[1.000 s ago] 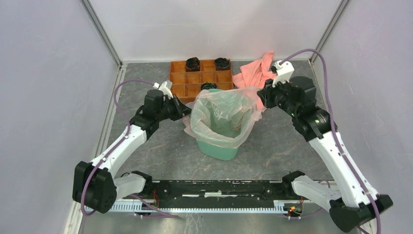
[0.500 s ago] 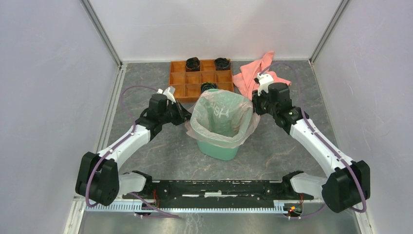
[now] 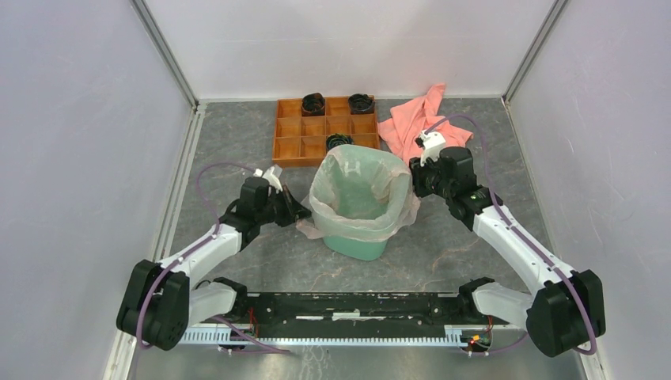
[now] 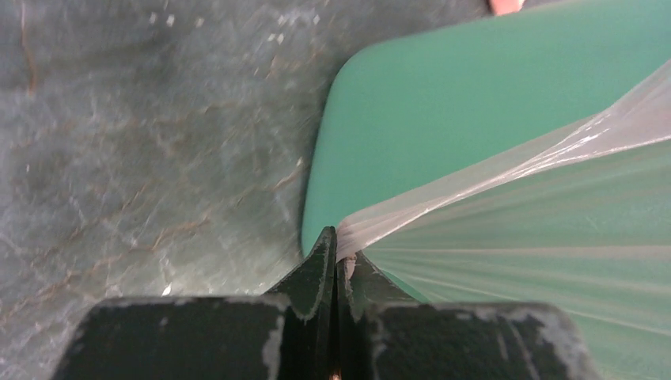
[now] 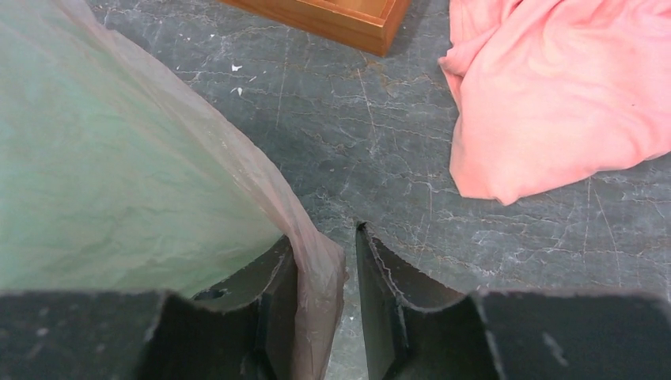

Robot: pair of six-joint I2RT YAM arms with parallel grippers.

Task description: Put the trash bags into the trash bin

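The mint-green trash bin [image 3: 358,241] stands mid-table. The translucent pale pink trash bag [image 3: 360,190] lines it, its mouth stretched over the rim. My left gripper [image 3: 301,212] is at the bin's left side, shut on the bag's edge. In the left wrist view the gripper [image 4: 339,252] pinches taut film [image 4: 514,206] against the bin wall [image 4: 411,119]. My right gripper [image 3: 415,180] is at the bin's right rim. In the right wrist view its jaws [image 5: 323,236] stand apart, with a loose fold of the bag [image 5: 316,277] hanging between them.
An orange compartmented tray [image 3: 305,131] holding black round items [image 3: 314,103] sits behind the bin; its corner shows in the right wrist view [image 5: 340,20]. A salmon-pink cloth towel [image 3: 415,119] lies at the back right, close to my right gripper [image 5: 554,95]. Walls enclose the table.
Both grippers moved down and toward the near side beside the bin, pulling the bag's mouth lower over the rim. The right arm dropped much lower.
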